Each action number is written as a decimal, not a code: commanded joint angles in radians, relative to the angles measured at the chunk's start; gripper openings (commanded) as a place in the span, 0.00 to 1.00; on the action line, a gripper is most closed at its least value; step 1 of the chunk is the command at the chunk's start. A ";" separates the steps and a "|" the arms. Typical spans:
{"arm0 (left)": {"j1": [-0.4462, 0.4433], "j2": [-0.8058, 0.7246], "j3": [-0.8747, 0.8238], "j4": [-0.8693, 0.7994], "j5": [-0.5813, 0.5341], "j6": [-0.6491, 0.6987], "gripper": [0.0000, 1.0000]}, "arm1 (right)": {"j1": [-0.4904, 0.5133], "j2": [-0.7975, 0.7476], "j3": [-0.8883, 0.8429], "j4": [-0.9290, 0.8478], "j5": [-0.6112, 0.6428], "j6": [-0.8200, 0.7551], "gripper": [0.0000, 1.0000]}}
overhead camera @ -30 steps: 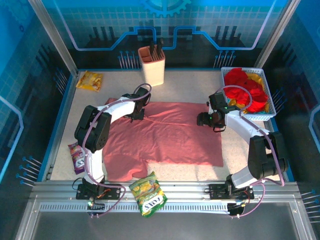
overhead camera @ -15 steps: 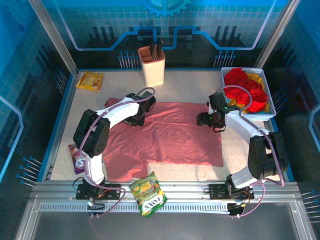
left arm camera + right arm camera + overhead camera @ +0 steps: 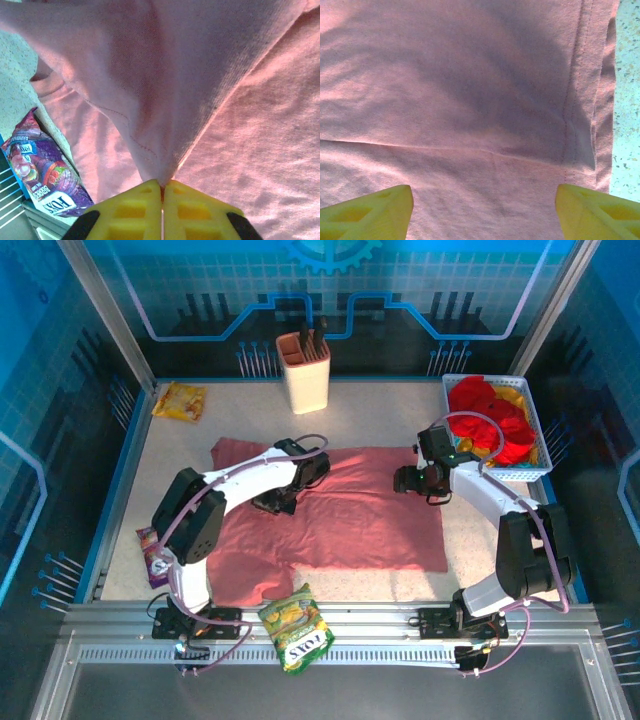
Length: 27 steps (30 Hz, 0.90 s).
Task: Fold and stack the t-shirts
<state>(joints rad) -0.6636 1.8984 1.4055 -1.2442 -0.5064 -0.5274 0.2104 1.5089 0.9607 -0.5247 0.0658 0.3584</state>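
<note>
A dusty salmon-pink t-shirt [image 3: 360, 525] lies spread across the middle of the table. My left gripper [image 3: 283, 502] is over its left-centre, shut on a pinch of the pink cloth; in the left wrist view the cloth [image 3: 165, 100] rises tent-like from the closed yellow fingers [image 3: 161, 187]. My right gripper [image 3: 408, 480] hovers open at the shirt's upper right; the right wrist view has its fingertips [image 3: 484, 200] wide apart above the flat cloth [image 3: 445, 75] near a hemmed edge. Red t-shirts [image 3: 488, 418] and a yellow t-shirt [image 3: 520, 395] are heaped in a white basket [image 3: 452, 388] at the back right.
A beige knife block [image 3: 304, 370] stands at the back centre. Snack packets lie about: a yellow one [image 3: 180, 401] back left, a purple one [image 3: 152, 555] at the left edge beside the shirt, a green one [image 3: 295, 625] on the front rail.
My left gripper has travelled nearer across the shirt, pulling the shirt's upper left part over with it. The right arm has stayed still.
</note>
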 commanded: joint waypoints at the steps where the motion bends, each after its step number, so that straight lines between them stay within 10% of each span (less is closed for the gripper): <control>1: -0.002 0.048 0.021 -0.055 -0.010 -0.021 0.37 | 0.006 -0.015 -0.006 -0.017 -0.025 -0.013 0.75; 3: 0.002 0.054 0.025 -0.043 -0.033 -0.005 0.65 | 0.007 -0.016 -0.007 -0.015 -0.022 -0.015 0.75; 5: 0.023 0.042 0.030 -0.024 -0.020 0.019 0.72 | 0.006 -0.016 -0.007 -0.016 -0.020 -0.016 0.75; 16: 0.407 -0.303 -0.185 0.339 0.237 0.120 0.60 | 0.005 -0.016 -0.020 0.000 -0.026 -0.018 0.75; 27: 0.799 -0.491 -0.510 0.743 0.591 -0.136 0.60 | 0.006 0.017 -0.011 0.011 -0.044 -0.019 0.75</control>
<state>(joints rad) 0.0586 1.4014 0.9451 -0.6544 -0.0826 -0.5503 0.2104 1.5120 0.9478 -0.5144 0.0418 0.3542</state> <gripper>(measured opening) 0.610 0.753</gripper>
